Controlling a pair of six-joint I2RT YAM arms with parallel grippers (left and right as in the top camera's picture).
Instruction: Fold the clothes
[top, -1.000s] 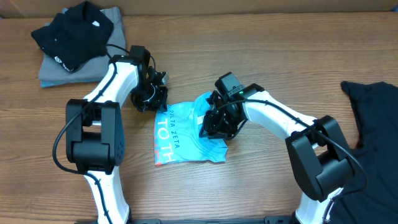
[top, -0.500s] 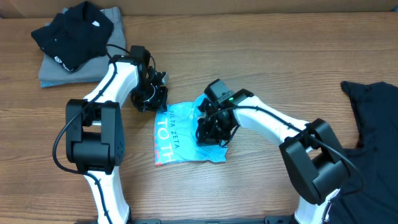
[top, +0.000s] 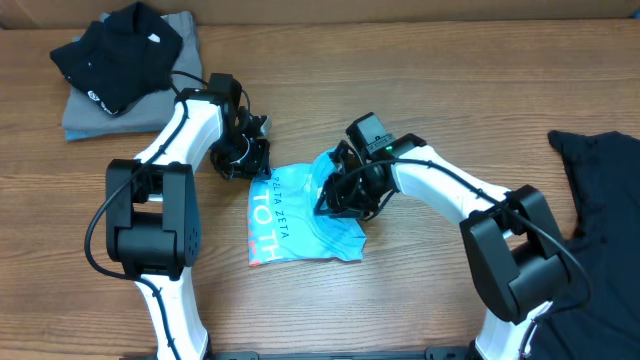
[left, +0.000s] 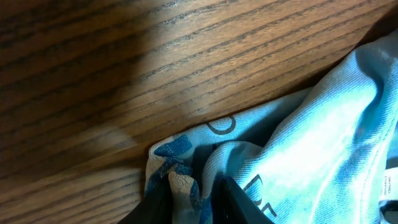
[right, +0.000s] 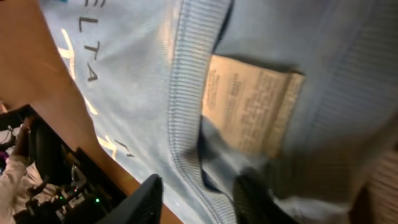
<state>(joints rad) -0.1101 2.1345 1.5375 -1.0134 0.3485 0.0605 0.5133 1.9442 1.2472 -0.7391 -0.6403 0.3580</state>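
Note:
A light blue shirt (top: 285, 225) with white letters lies partly folded in the middle of the wooden table. My left gripper (top: 250, 160) is at its upper left corner. In the left wrist view the jaws (left: 189, 199) are part open at a bunched fold of the shirt (left: 323, 118). My right gripper (top: 345, 197) is low over the shirt's right part. In the right wrist view its fingers (right: 202, 199) are spread apart, with the ribbed collar (right: 183, 112) between them and the neck label (right: 249, 112) just beyond.
A black shirt (top: 115, 50) lies on a folded grey one (top: 80, 118) at the back left. A dark shirt (top: 605, 200) lies spread at the right edge.
My right gripper swung left over the shirt, then came back right to about where it was. The left gripper has held still.

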